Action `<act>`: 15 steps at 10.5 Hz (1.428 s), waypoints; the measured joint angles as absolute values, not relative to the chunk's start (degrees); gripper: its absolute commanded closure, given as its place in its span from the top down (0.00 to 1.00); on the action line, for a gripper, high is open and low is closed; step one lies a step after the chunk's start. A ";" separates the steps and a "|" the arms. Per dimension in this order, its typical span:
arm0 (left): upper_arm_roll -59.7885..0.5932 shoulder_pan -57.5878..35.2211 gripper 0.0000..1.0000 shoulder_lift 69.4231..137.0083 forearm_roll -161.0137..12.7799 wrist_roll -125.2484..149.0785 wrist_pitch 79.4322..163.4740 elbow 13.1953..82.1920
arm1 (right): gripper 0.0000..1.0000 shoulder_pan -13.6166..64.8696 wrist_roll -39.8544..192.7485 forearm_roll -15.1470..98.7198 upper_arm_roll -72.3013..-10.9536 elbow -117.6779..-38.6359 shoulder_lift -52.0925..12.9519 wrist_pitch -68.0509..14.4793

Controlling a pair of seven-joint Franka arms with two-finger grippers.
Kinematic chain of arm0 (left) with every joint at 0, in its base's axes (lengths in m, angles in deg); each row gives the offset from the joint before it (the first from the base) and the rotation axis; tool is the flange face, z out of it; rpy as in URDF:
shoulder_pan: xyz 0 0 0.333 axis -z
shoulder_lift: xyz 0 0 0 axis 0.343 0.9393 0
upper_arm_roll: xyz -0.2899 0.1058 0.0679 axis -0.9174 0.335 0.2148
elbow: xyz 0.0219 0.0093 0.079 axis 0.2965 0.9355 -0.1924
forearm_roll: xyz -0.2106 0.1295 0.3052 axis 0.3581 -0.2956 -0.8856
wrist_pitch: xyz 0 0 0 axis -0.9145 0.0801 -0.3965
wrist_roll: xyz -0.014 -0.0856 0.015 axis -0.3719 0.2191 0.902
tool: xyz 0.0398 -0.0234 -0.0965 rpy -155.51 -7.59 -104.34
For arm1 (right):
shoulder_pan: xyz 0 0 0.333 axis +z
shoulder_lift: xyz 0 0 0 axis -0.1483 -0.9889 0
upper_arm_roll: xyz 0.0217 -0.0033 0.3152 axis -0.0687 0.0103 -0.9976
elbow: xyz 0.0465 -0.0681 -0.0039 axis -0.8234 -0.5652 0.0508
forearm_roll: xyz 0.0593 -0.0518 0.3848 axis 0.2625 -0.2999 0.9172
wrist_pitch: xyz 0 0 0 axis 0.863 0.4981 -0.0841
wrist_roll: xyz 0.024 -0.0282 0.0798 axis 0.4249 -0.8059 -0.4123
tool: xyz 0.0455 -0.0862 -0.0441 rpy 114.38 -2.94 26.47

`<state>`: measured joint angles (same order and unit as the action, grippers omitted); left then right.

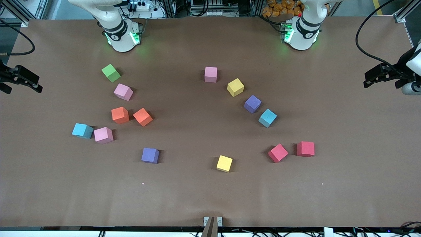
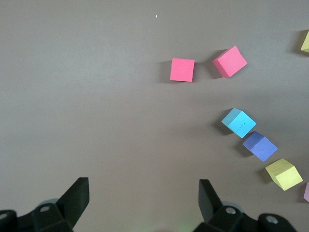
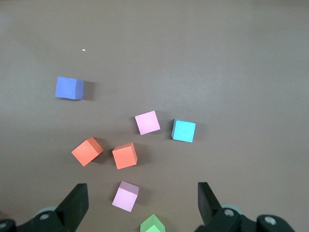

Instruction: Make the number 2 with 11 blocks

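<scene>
Since no small foam cubes [image 1: 224,163] touch yet, the number 2 is not started. Both arms wait: left gripper [image 2: 142,200] at frame's right edge and right gripper [image 3: 141,203] at its left edge, both spread wide, holding nothing.

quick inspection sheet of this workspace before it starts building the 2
surface: brown table, small white speck
job's things: blocks scattered loose: three pink, two each of orange, yellow, purple, light blue and red; number 2 not started
clutter: green cube near the right arm's base
grippers: left tool and right tool open, empty, waiting over their own table ends
cables: black cable loops over the left arm's end
surroundings: power strip by the right arm's base
</scene>
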<state>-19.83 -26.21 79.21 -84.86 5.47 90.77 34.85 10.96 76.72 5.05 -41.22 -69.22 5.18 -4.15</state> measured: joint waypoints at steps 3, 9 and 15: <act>-19.95 -26.14 1.00 79.24 -84.84 5.46 90.72 34.85 | 1.00 10.96 76.72 5.05 -41.21 -69.22 5.18 -4.13; -24.90 -21.76 1.00 82.79 -80.78 8.45 90.75 35.65 | 1.00 11.12 76.87 6.84 -41.90 -70.45 -0.51 -3.83; -29.49 1.83 1.00 86.48 -80.75 28.49 102.01 46.26 | 1.00 12.19 76.88 7.95 -42.36 -83.48 -10.12 -18.29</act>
<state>-29.49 1.83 86.48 -80.75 28.49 102.01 46.26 12.19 76.88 7.95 -42.36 -83.48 -10.12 -18.29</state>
